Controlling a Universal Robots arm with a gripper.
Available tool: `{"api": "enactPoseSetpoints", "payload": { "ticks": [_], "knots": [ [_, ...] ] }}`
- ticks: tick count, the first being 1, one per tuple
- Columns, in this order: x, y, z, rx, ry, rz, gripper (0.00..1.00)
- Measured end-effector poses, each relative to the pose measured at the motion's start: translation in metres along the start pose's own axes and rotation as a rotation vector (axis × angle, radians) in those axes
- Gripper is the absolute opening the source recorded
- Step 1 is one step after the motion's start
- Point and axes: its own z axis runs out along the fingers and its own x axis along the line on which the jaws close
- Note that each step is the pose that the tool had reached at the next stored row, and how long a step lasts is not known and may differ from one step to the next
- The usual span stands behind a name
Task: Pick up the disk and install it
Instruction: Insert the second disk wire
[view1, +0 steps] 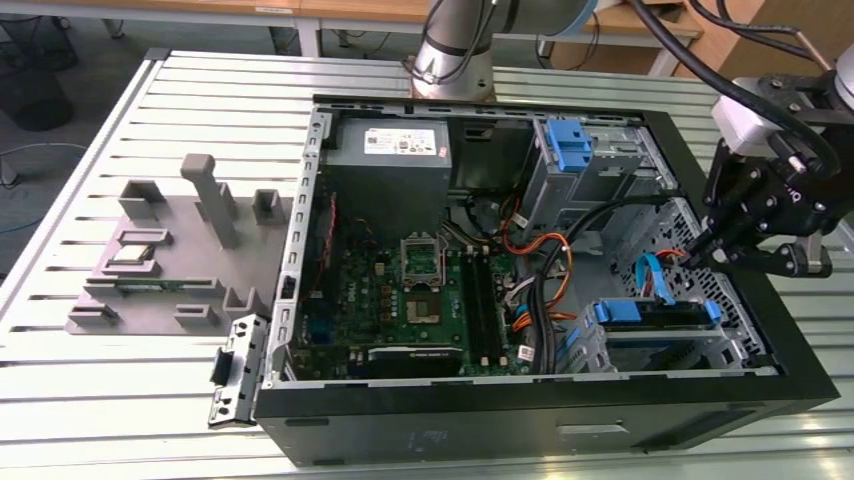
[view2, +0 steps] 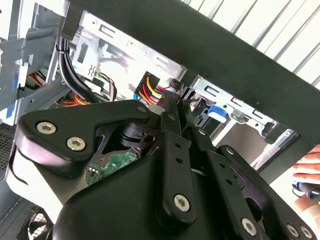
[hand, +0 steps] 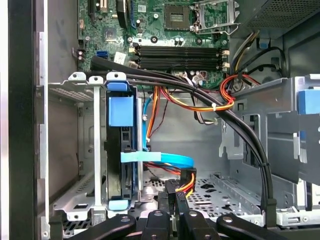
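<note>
The disk (view1: 651, 313) sits in the lower drive cage of the open computer case (view1: 747, 300), its blue rails showing. In the first wrist view the disk (hand: 121, 170) stands edge-on in the cage with a blue rail cap on it. My gripper (view1: 691, 256) hangs just over the case's edge at the exterior view's right, beside the disk. Its fingers (hand: 163, 201) are close together on a black power connector (hand: 186, 181) with red, yellow and orange wires, also seen past the fingertips (view2: 170, 107) in the second wrist view. A flat blue data cable (hand: 165, 159) runs to the disk.
Thick black cable bundles (hand: 235, 125) and orange wires cross the bay near the gripper. A second blue drive carrier (view1: 569, 146) and the grey power supply (view1: 390, 146) sit at the case's back. A grey parts fixture (view1: 174, 260) lies on the table. A person's hand (view2: 307, 172) rests outside the case.
</note>
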Motion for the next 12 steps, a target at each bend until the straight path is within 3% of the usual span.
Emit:
{"api": "enactPoseSetpoints", "payload": {
  "ticks": [4, 12],
  "knots": [
    [0.0041, 0.0002, -0.0003, -0.0001, -0.0029, 0.000, 0.17],
    [0.0191, 0.0017, -0.0017, -0.0008, -0.0268, 0.000, 0.17]
  ]
}}
